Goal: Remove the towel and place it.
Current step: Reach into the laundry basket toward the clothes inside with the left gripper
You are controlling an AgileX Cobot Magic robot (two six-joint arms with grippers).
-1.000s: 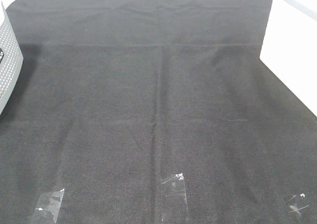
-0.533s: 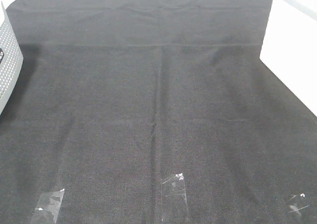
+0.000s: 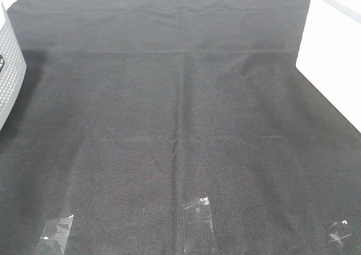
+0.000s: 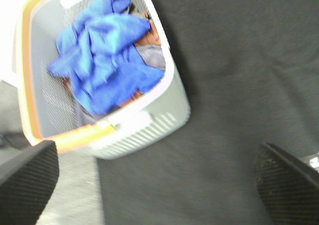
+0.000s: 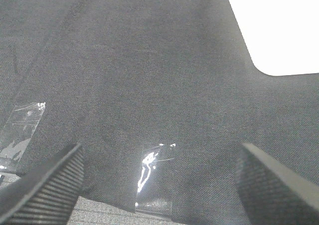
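Watch for dragging the grey fabric (image 4: 152,56) out with the towel (image 4: 102,60), crumpled in the basket (image 4: 149,130) at the left edge of the black cloth (image 3: 180,97), or tipping that basket, with left gripper (image 4: 157,182) and right gripper (image 5: 159,185) both spread wide, empty.

A cloth sheet (image 3: 180,125) covers most of the high view. A laundry basket (image 3: 10,69) stands at the left edge of the frame. A white object shows at the upper right. Strips of tape (image 3: 197,215) lie on the sheet along the bottom edge. The towel (image 4: 104,60) lies bunched inside the basket, on top of other cloths (image 4: 152,56).
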